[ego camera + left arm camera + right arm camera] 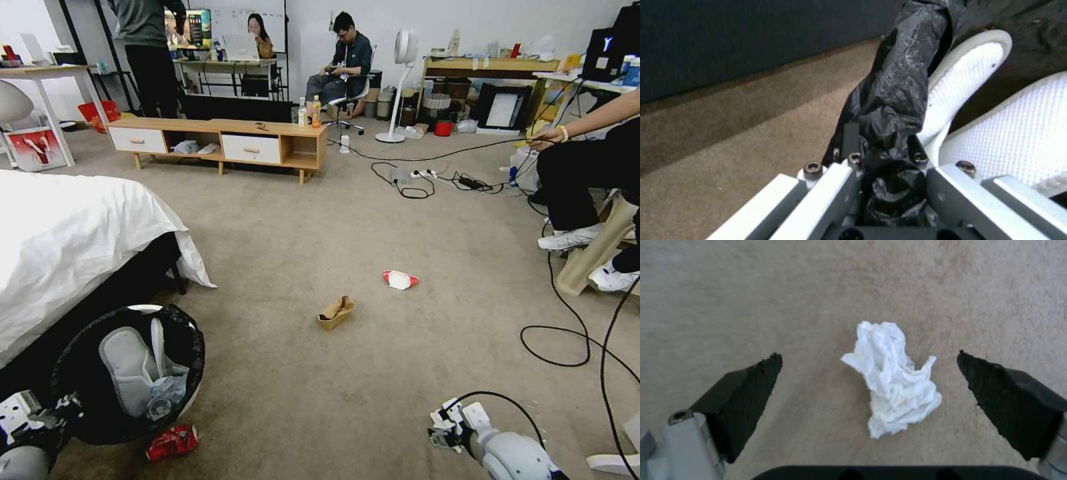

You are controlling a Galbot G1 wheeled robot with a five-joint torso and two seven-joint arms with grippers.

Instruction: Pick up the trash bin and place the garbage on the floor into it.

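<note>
Two end effectors are at work low over the floor [373,373]. The left end effector [887,166] is clenched on the trash bin [130,373], its fingers pinching the black bag [898,100] folded over the rim at the bin's near edge; the bag-covered rim [969,76] runs away from the grip, with carpet on the outer side. The bin sits just beside the bed [67,240], and a grey oval flap [130,370] and a clear plastic bottle [163,397] lie inside it. A crushed red can [172,443] lies on the carpet just beside the bin, close to the left end effector.

The right end effector [869,361] is released, its two black fingers [751,390] spread wide and pointing down at a crumpled white tissue [893,380], which lies on the carpet between them and touches neither. Farther ahead of the right end effector lie a tan folded cardboard [335,312] and, beyond it, a red-and-white packet [400,280], both well apart from the bin.
</note>
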